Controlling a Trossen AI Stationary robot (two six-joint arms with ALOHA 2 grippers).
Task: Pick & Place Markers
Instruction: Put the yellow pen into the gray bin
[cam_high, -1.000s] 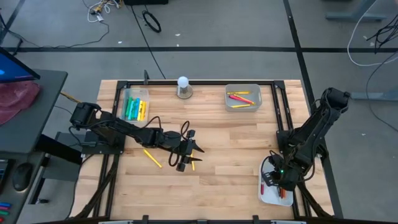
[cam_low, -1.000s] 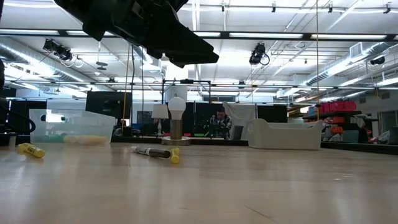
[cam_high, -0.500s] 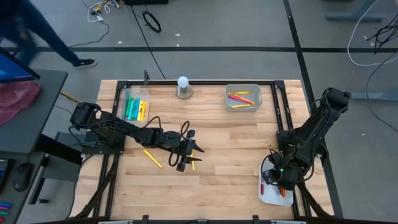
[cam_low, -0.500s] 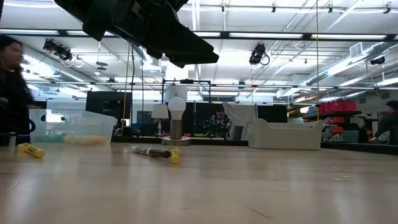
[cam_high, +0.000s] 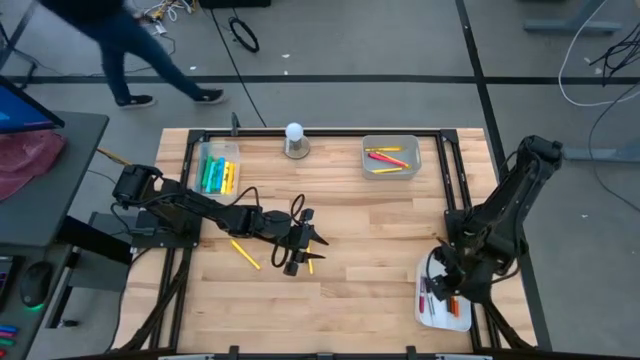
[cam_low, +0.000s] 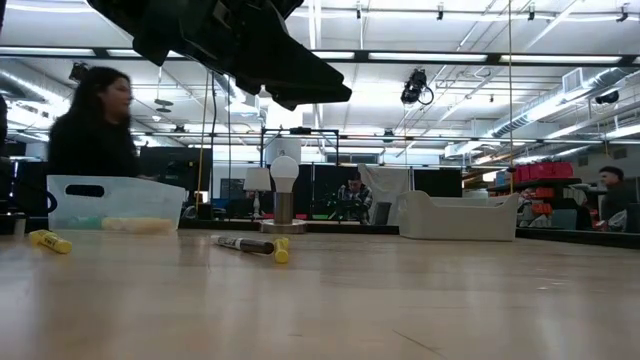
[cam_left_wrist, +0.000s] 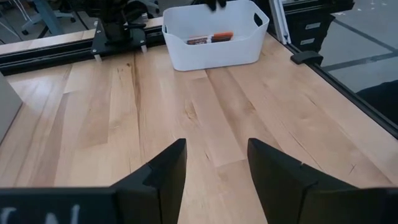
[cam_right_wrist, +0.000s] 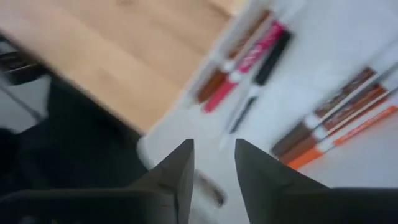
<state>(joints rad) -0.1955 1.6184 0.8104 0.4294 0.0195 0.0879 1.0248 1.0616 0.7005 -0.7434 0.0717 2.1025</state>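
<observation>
My left gripper (cam_high: 316, 240) hangs open over the middle of the table; in its wrist view the fingers (cam_left_wrist: 216, 168) have only bare wood between them. On the table lie a yellow marker (cam_high: 245, 254), a dark marker (cam_low: 245, 244) and a short yellow one (cam_low: 282, 250). My right gripper (cam_high: 441, 293) is open above the white tray (cam_high: 448, 318) at the near right. Brown, pink, black and orange markers (cam_right_wrist: 249, 59) lie flat in that tray, below its fingers (cam_right_wrist: 214, 162), which hold nothing.
A clear tray (cam_high: 217, 170) with green and yellow markers stands at the far left. A grey tray (cam_high: 390, 157) with red and yellow markers stands at the far right. A white light bulb on a round base (cam_high: 294, 140) sits between them. A person walks behind the table.
My right gripper has risen above the white tray. A person has walked across the floor behind the table's far edge.
</observation>
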